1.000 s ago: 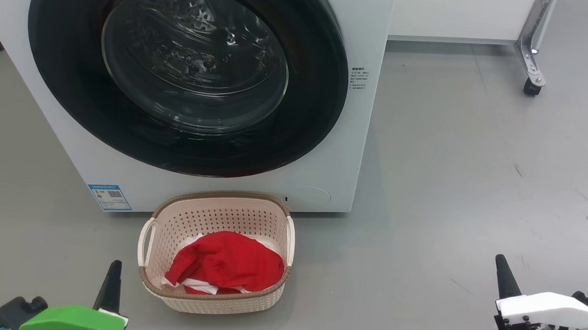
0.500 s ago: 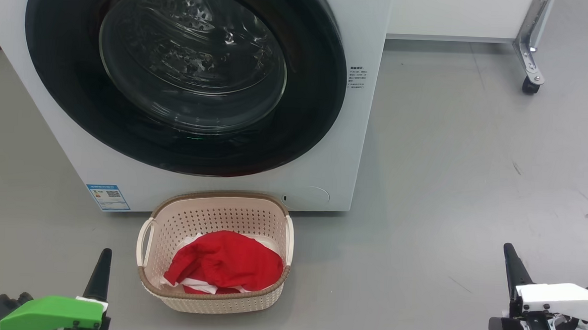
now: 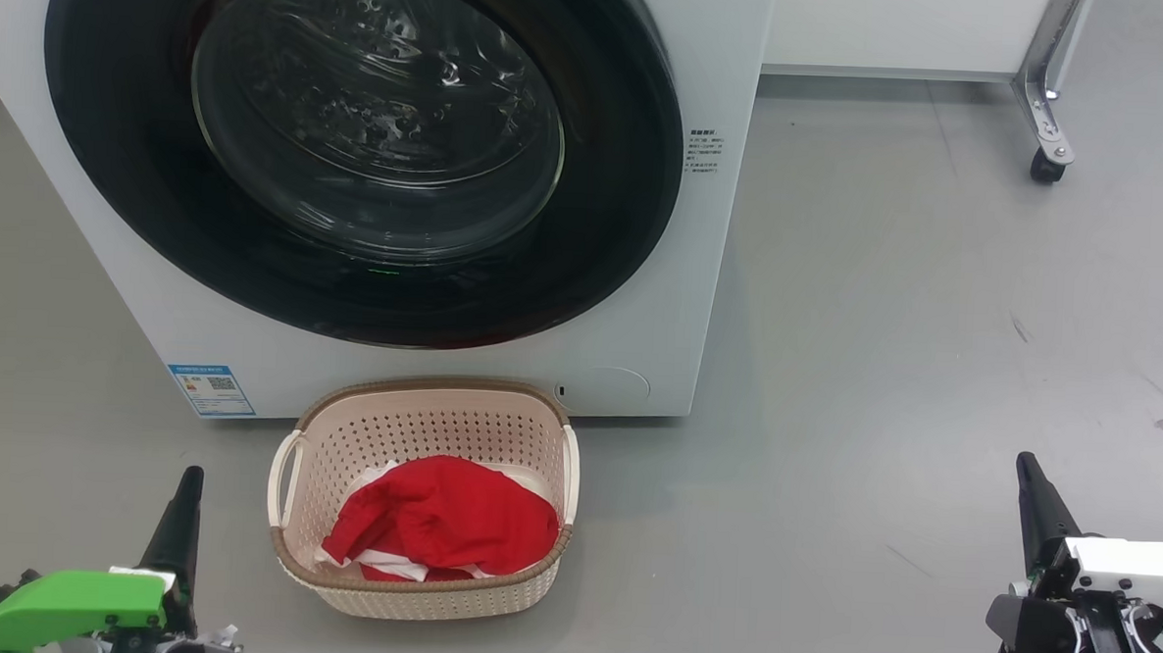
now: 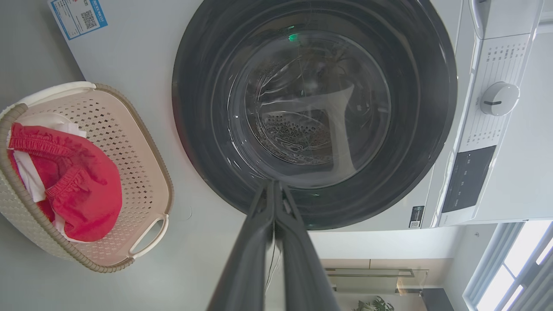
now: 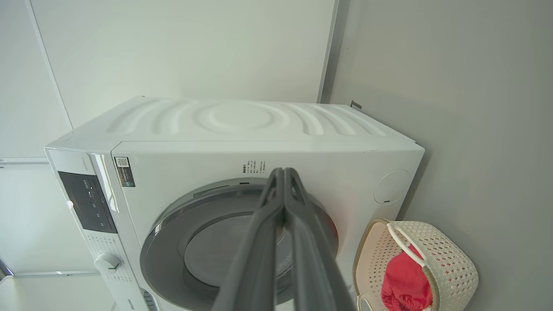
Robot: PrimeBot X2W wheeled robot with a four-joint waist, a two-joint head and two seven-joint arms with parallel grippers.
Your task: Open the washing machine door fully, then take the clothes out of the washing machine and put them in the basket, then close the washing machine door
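Washing machine door (image 3: 364, 140) is closed flush against the front of the white washing machine (image 3: 706, 273), its wide black rim and bulging glass facing the head camera. Left fingers (image 4: 255, 242) are clenched tip to tip; in the head view they rise at the lower left above the grey floor (image 3: 886, 330), just left of the basket (image 3: 440, 423) and apart from it. Right fingers (image 5: 263, 242) are pressed together in the same way and stand at the lower right of the head view, well apart from both basket and machine. That basket stands on the floor just in front of the machine, below the door's lower edge. Clothes (image 3: 446, 517), red with white parts, lie heaped inside it, reaching about to its brown rim on the near side. Perforated steel drum wall shows through the glass in the left wrist view. A blue sticker (image 3: 211, 390) sits low on the machine's front, left of the basket. At the upper right a metal leg on a caster (image 3: 1042, 121) stands on the floor, well apart from the machine
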